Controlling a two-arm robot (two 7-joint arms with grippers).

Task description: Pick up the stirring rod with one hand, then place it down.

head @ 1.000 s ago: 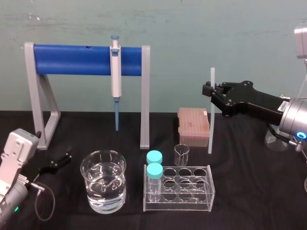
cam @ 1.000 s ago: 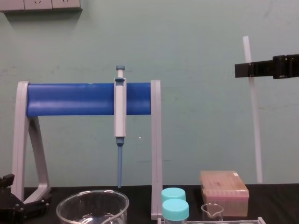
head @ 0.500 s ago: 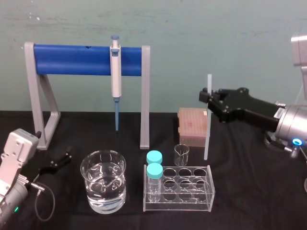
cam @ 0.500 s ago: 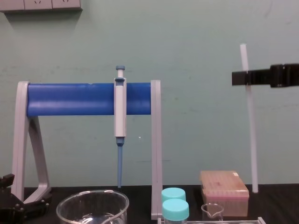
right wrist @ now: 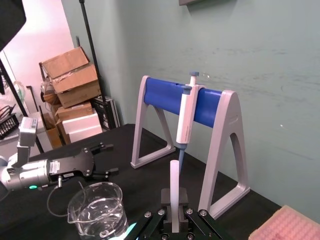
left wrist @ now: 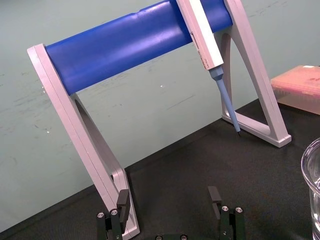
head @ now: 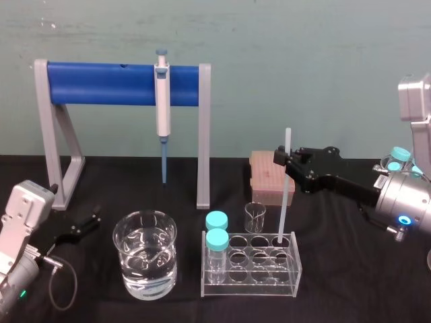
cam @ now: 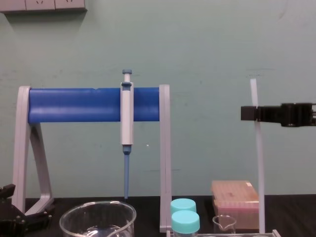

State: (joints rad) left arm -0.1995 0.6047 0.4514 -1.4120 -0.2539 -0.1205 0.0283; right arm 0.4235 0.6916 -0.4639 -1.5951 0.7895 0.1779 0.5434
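Observation:
The stirring rod [head: 281,205] is a thin translucent white stick held upright, and my right gripper [head: 283,161] is shut on it near its top. Its lower end reaches the back right hole of the clear tube rack [head: 250,277]; whether it rests inside I cannot tell. In the chest view the rod [cam: 258,168] hangs straight down from the black right gripper [cam: 250,113]. The right wrist view has the rod [right wrist: 174,182] standing up out of the shut jaws. My left gripper [head: 81,226] lies parked on the table at the left, fingers [left wrist: 120,198] apart.
A grey-white pipette [head: 161,94] hangs on the blue-barred stand [head: 101,84] at the back. A beaker of water [head: 145,254] stands front centre. Two teal-capped vials [head: 217,232] fill the rack's left side. A small beaker [head: 254,217] and a pink tip box [head: 269,176] sit behind the rack.
My right gripper has come down and a little to the left with the rod. The rod's lower end has moved from beside the tip box to the rack's back right hole.

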